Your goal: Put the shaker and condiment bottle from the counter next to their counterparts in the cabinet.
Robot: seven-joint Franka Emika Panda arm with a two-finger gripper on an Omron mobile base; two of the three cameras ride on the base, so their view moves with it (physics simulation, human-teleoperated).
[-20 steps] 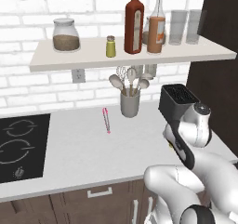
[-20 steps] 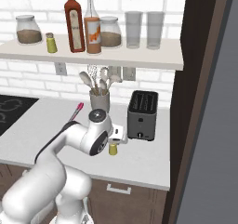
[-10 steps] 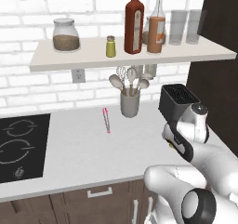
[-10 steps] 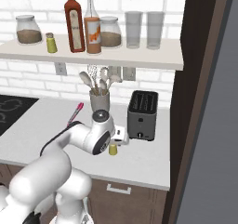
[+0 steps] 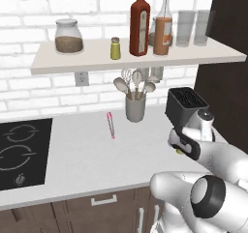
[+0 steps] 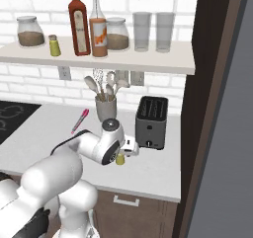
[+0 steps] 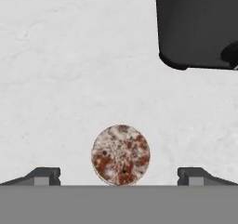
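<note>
My kitchen is lit bright and even, with no glare and no single lamp I can place; the white shelf throws no visible shadow on the brick wall beneath it. My hand view is sharp but flat, the counter almost washed out, with a faint shadow at the toaster. Edges look slightly coarse, without blur or bending.

Arm lower and closer over the counter shaker, wide-open jaws now either side of its cap.
</note>
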